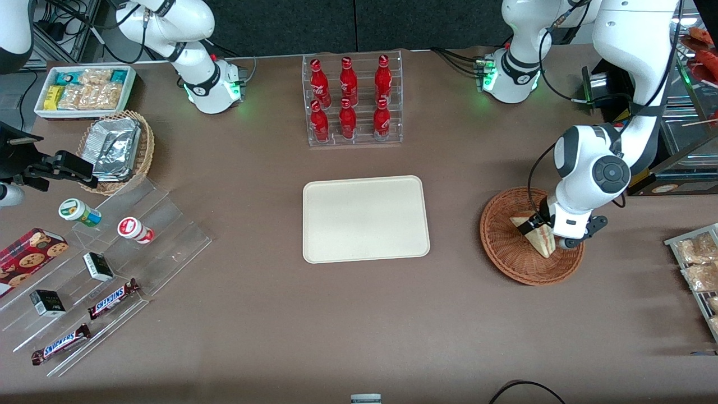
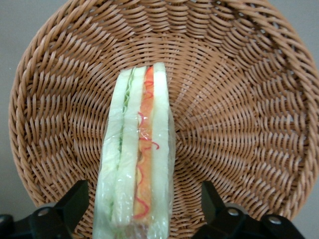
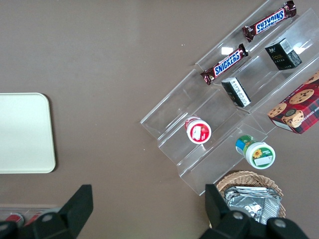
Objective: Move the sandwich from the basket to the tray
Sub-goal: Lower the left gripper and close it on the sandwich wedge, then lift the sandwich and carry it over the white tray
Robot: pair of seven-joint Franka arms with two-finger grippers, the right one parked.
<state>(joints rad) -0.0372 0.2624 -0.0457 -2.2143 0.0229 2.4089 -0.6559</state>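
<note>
right now gripper point(image 2: 142, 204) above basket point(image 1: 499, 247), still coming down, toward working arm's end of table. fingers point(image 2: 75, 201) spread wide, one each side of sandwich point(image 2: 137, 149), not touching wrap: released, nothing held. sandwich stands on edge in basket, filling stripe up, so flat bread faces meet pads, probably best for squeeze. tray point(image 1: 366, 219) lies bare mid-table, well apart, ready as drop spot. judgement: pre-grasp step; closing comes next.
</note>
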